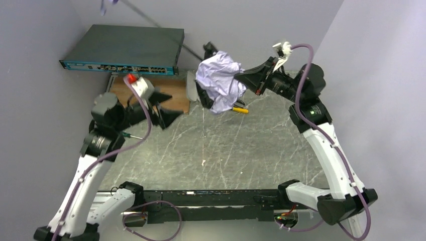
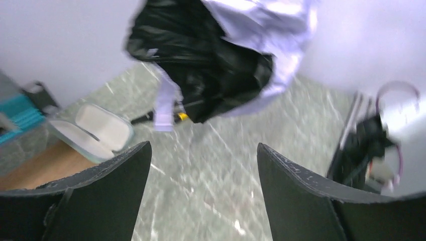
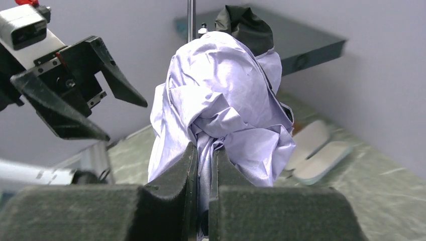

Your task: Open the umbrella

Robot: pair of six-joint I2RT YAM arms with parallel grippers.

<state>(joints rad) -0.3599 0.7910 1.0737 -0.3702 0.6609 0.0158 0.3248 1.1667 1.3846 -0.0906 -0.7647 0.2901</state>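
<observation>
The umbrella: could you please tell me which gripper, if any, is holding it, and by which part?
The right gripper is shut on the umbrella, pinching its bunched lavender fabric. The left gripper is open and holds nothing.

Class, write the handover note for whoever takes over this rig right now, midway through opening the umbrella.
Right claw: shut on the fabric of the pale lavender folding umbrella, holding it above the grey marbled table.
Left claw: open, empty, facing the umbrella, not touching it.
Done: umbrella picked up.
Left: it is bunched, not spread; open it.
</observation>
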